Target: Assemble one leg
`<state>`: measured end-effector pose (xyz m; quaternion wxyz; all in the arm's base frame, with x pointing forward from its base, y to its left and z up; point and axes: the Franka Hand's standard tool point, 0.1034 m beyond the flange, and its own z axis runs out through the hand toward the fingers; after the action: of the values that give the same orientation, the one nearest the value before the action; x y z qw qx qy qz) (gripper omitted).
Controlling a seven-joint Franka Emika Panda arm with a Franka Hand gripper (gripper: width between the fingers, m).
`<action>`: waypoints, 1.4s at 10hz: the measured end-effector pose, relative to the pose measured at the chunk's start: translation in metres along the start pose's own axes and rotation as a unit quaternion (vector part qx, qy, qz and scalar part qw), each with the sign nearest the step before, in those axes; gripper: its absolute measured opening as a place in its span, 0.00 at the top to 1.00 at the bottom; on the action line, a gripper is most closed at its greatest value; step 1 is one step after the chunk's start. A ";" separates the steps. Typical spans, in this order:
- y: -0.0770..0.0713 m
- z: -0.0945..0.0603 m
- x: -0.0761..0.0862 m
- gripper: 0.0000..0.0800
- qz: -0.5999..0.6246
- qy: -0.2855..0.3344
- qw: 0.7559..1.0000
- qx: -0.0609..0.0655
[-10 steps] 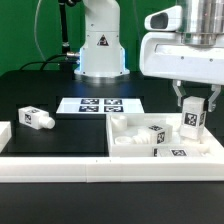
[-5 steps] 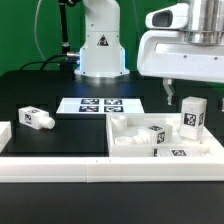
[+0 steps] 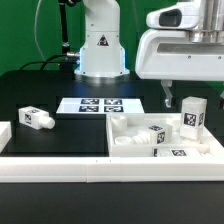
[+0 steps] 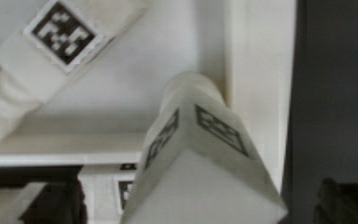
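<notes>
Leg: the small white plastic oblong block with a black-and-white square tag stands upright inside the large white tray-shaped part with raised walls, at the exterior view's right.
Hand: the hand hangs over the block; we see its dark fingers spread, one either side and clear of it.
Handling: we judge the block light, stiff and smooth, so easily tipped or slipped.
Hold: we would pinch two flat opposite faces squarely, near the upper half.
</notes>
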<state>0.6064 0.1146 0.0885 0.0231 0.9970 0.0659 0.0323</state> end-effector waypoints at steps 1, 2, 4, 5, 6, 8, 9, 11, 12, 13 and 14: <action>0.000 0.000 0.000 0.19 -0.051 0.000 0.999 0.000; -0.001 0.000 0.000 0.19 -0.103 0.000 0.995 -0.005; 0.000 0.000 0.000 0.19 -0.185 -0.001 0.983 -0.009; 0.000 0.000 0.000 0.19 -0.207 -0.002 0.978 -0.009; 0.000 0.000 0.000 0.35 -0.212 -0.002 0.977 -0.009; 0.000 0.001 -0.001 0.52 -0.207 -0.002 0.978 -0.009; 0.000 0.000 0.000 0.64 -0.194 -0.002 0.981 -0.009; 0.000 0.000 0.000 0.64 -0.184 -0.001 0.983 -0.008; 0.000 0.000 0.000 0.64 -0.131 -0.001 0.991 -0.008; -0.001 0.001 0.000 0.64 -0.088 0.001 0.996 -0.008; -0.002 0.001 0.002 0.64 -0.040 0.006 0.999 -0.008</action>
<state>0.6082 0.1165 0.0879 0.0320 0.9932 0.1057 0.0379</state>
